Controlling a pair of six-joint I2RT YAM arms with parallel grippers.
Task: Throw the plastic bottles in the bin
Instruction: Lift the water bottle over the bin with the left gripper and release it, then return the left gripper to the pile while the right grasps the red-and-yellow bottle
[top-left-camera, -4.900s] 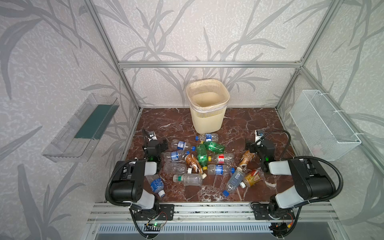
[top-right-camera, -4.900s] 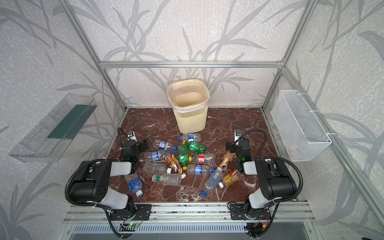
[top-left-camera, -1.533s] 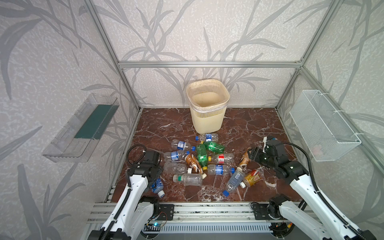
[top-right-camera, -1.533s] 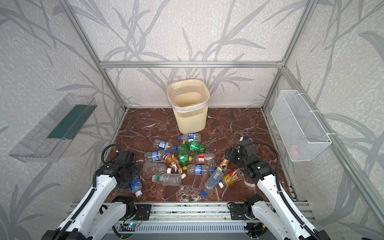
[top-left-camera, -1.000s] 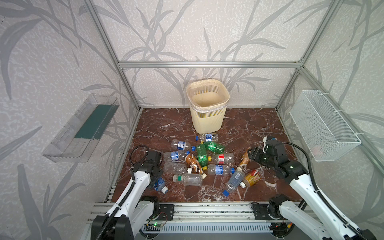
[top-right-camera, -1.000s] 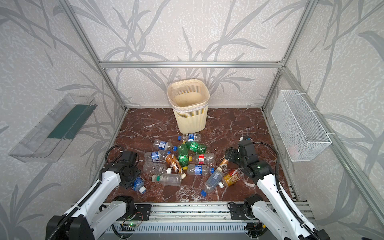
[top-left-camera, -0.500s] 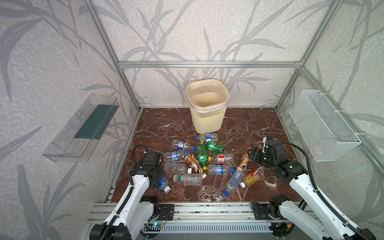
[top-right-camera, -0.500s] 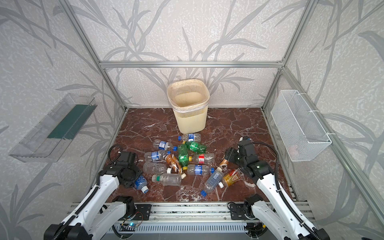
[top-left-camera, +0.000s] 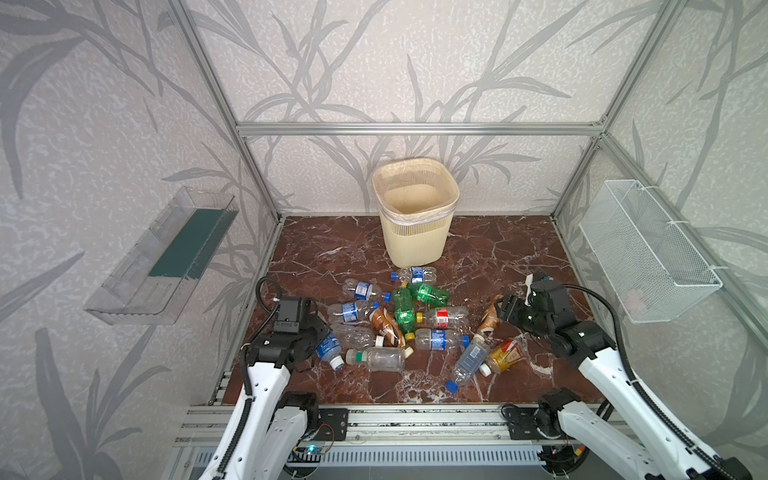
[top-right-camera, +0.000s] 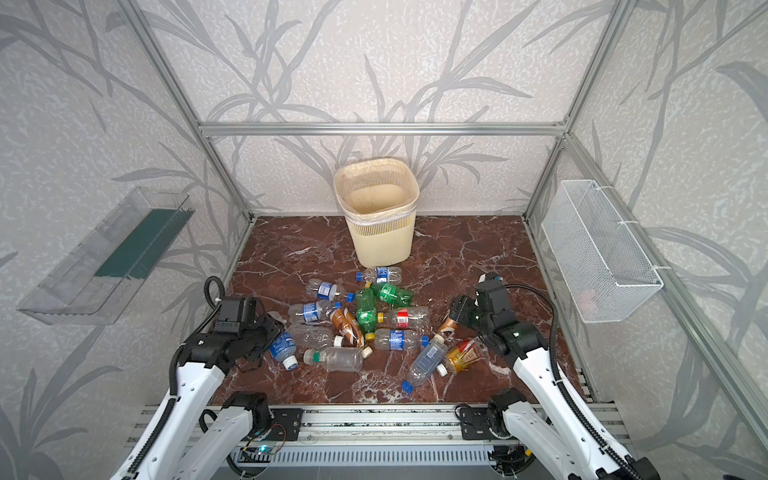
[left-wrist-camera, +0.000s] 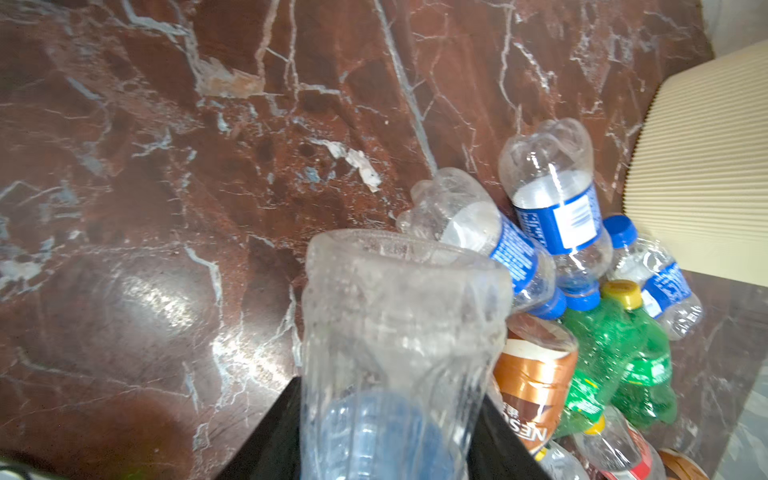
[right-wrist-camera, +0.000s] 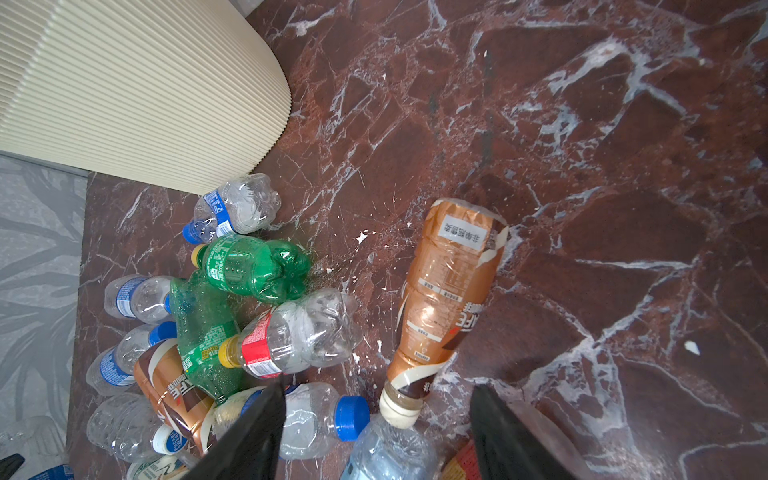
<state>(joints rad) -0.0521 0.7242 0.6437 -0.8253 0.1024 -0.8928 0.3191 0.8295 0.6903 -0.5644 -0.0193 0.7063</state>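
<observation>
Left gripper is pinching a clear blue-label bottle at the near-left edge of the pile, and its jaws are pressing in on both sides of the label. In the left wrist view the bottle is sticking out base-first from between the black fingers and looking pretty crumpled. Can't tell whether it's clear of the floor or resting on it. Right gripper is hanging over on the right with its jaws spread and gripping nothing. A brown bottle is lying on its side right by the tips, and in the right wrist view that bottle is pointing its cream cap toward the gap between the jaws, without either 1 touching it. The rest of the bottles are lying in a loose heap mid-floor: clear ones with blue labels, 2 green ones, a red-label one and a couple more brown ones. The bin is standing upright against the back wall, just behind the heap, and its inside is looking bare in both top views.
</observation>
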